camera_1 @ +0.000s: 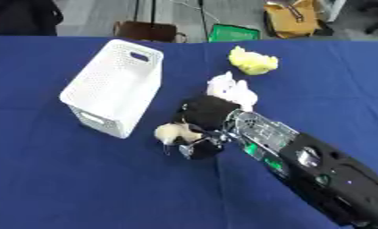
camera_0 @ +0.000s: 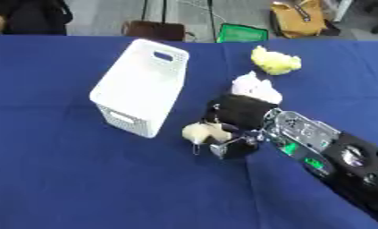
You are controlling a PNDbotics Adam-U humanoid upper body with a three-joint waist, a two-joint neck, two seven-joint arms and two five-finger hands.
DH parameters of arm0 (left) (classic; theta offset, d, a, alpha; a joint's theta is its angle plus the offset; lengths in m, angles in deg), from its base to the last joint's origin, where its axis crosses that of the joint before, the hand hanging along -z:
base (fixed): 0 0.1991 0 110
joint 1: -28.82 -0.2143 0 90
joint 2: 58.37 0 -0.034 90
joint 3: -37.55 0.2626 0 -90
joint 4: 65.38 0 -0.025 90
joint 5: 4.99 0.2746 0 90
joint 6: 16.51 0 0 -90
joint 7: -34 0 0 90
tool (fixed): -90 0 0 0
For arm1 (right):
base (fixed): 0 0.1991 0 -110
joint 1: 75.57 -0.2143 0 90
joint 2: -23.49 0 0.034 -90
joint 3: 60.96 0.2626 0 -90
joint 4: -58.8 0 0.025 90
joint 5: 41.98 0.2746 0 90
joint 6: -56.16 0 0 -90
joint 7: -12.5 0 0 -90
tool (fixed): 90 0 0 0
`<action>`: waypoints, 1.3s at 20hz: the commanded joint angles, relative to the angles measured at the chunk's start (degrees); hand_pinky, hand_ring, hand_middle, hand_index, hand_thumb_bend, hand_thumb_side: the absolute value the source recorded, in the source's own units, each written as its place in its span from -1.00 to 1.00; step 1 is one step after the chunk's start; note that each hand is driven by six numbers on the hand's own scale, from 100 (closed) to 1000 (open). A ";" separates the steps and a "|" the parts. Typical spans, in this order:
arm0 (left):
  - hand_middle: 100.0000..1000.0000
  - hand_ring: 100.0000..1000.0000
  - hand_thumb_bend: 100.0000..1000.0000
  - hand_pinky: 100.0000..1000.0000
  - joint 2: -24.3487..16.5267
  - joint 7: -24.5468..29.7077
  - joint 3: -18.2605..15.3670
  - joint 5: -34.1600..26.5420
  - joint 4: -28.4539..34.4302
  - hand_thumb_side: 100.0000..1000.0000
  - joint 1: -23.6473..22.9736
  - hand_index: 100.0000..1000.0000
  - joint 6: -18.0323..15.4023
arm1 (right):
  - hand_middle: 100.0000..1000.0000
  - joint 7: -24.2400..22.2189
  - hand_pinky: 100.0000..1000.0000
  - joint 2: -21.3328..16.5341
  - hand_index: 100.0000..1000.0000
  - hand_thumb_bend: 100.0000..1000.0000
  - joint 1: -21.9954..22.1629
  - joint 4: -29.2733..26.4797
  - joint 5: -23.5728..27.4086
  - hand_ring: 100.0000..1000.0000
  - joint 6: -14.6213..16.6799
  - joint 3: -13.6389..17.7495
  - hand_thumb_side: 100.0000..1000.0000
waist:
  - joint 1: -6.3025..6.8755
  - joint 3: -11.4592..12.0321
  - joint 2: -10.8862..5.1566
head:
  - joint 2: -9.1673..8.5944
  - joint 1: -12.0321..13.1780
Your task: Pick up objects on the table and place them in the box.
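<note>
My right hand (camera_0: 235,117) reaches in from the lower right over the blue table and its fingers are curled round a small cream-coloured soft object (camera_0: 203,132). A white perforated box (camera_0: 141,85) stands just left of the hand, tilted in the view with its opening visible to me. Behind the hand lies a white soft toy (camera_0: 257,86), partly covered by the hand. A yellow soft toy (camera_0: 275,61) sits farther back on the right. The left hand shows in neither view.
The blue tablecloth (camera_0: 59,179) covers the whole work surface. Beyond the far edge stand a brown chair (camera_0: 154,30), a green item (camera_0: 241,33) and a tan bag (camera_0: 299,19) on the floor.
</note>
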 commanded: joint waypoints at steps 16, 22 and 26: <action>0.50 0.56 -1.00 0.46 -0.63 -0.66 -0.13 -0.07 0.78 0.30 0.56 0.46 -0.73 | -0.37 8.96 0.66 -2.99 -0.20 -1.00 -1.09 -6.24 2.45 0.52 -4.46 1.19 -0.01 | 0.08 -0.26 -1.22 | -0.41 0.19; 0.50 0.56 -1.00 0.46 -0.70 -0.64 -0.11 -0.04 0.78 0.30 0.51 0.46 -0.70 | -0.41 9.10 0.66 -4.17 -0.25 -1.00 -1.69 -10.06 3.55 0.50 -5.92 2.00 -0.02 | 0.01 -0.44 -1.30 | -0.40 0.35; 0.50 0.56 -1.00 0.46 -0.83 -0.65 -0.12 0.00 0.78 0.30 0.45 0.46 -0.66 | -0.43 8.22 0.66 -5.43 -0.26 -1.00 -2.74 -14.05 5.13 0.50 -7.39 2.78 -0.01 | -0.10 -0.55 -1.49 | -0.27 0.45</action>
